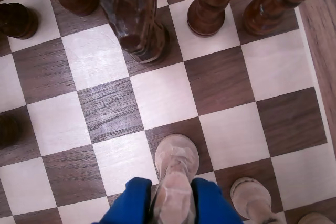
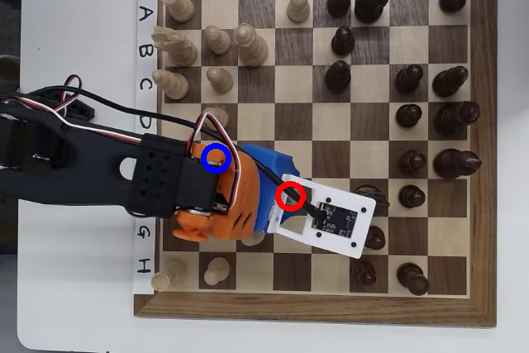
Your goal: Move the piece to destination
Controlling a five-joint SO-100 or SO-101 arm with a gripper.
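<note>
Blue fingers [image 1: 210,203] of the gripper [image 1: 172,205] clamp either side of the piece [image 1: 176,182], a pale knight, probably so it can be carried clear of neighbours. Just right of that knight stands another pale piece [image 1: 251,196]. In the overhead view the arm [image 2: 124,175] hides the destination; only its blue ring [image 2: 216,157] shows.

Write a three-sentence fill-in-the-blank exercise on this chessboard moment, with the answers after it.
1. In the wrist view, the pale cream wooden knight sits between two ___ gripper fingers.
2. In the overhead view, the drawn blue ring lies to the ___ of the red ring.
3. In the wrist view, the dark brown wooden pieces stand along the picture's ___ edge.
Answers: blue; left; top.
</note>
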